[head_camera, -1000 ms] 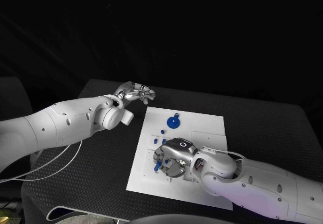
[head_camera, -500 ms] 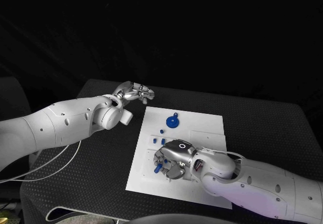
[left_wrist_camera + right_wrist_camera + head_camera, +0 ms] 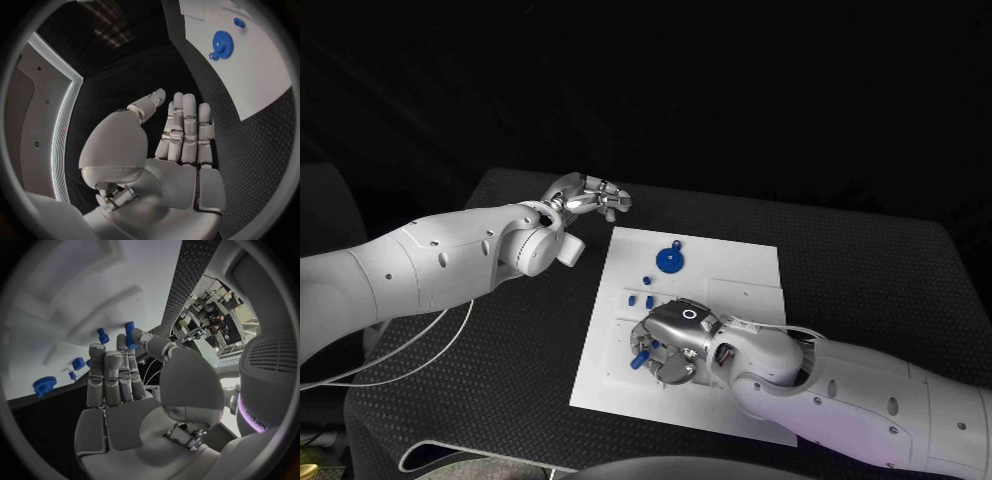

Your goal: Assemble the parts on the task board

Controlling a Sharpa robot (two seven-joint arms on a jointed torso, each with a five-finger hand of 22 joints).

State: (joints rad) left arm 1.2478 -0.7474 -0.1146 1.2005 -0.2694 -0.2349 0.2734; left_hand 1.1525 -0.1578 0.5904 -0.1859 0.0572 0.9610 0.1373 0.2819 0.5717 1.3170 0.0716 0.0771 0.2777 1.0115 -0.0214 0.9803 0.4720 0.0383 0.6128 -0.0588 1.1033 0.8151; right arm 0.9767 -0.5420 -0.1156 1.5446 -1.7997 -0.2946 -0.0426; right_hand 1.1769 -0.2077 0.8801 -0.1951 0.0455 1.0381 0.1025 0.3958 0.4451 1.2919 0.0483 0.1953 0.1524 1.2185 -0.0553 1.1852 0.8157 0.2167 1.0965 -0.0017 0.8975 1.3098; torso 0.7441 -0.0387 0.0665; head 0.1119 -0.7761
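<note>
The white task board (image 3: 733,300) lies mid-table. A blue gear (image 3: 672,262) sits near its far edge, and in the left wrist view the gear (image 3: 222,42) lies flat on the board (image 3: 256,75). Small blue pieces (image 3: 648,279) lie between the gear and my right hand (image 3: 675,338). That hand hovers low over the board's left half. In the right wrist view it (image 3: 125,390) pinches a blue peg (image 3: 130,335) between thumb and a finger, close above the board (image 3: 62,300). Another blue peg (image 3: 102,335) stands beside it. My left hand (image 3: 589,198) is off the board's far-left corner, fingers (image 3: 185,125) partly curled, holding nothing.
Black textured table (image 3: 877,270) surrounds the board, with its far edge behind the left hand. A white cable (image 3: 430,350) loops over the table's left side under the left arm. Raised white outlines (image 3: 740,295) mark the board's right half.
The right hand has edged slightly along the board with the peg in its pinch. The left hand and the gear stay where they were.
</note>
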